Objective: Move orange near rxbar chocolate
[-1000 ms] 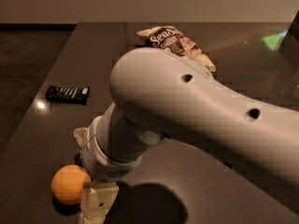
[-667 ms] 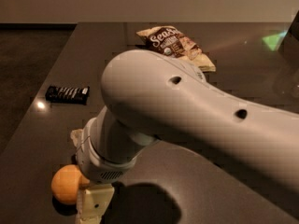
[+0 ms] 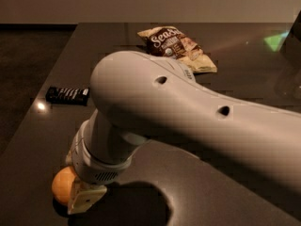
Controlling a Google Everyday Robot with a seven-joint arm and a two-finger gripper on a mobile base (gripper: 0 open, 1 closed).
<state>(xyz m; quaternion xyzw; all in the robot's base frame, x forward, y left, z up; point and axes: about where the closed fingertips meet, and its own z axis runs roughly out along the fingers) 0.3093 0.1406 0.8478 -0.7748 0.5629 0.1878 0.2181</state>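
The orange point(image 3: 62, 185) is a round orange fruit at the near left of the dark table, partly hidden behind my gripper. My gripper point(image 3: 84, 197) hangs below the big white arm and sits right at the orange, its pale finger point(image 3: 87, 197) against the fruit's right side. The rxbar chocolate point(image 3: 67, 95), a flat black bar with white lettering, lies farther back at the table's left edge, well apart from the orange.
A brown-and-cream chip bag point(image 3: 176, 46) lies at the back of the table point(image 3: 244, 69). My white arm point(image 3: 188, 121) fills the middle of the view. The table's left edge runs close beside the bar and the orange.
The arm has swung left and lowered, covering more of the orange. The orange and the bar have stayed in place.
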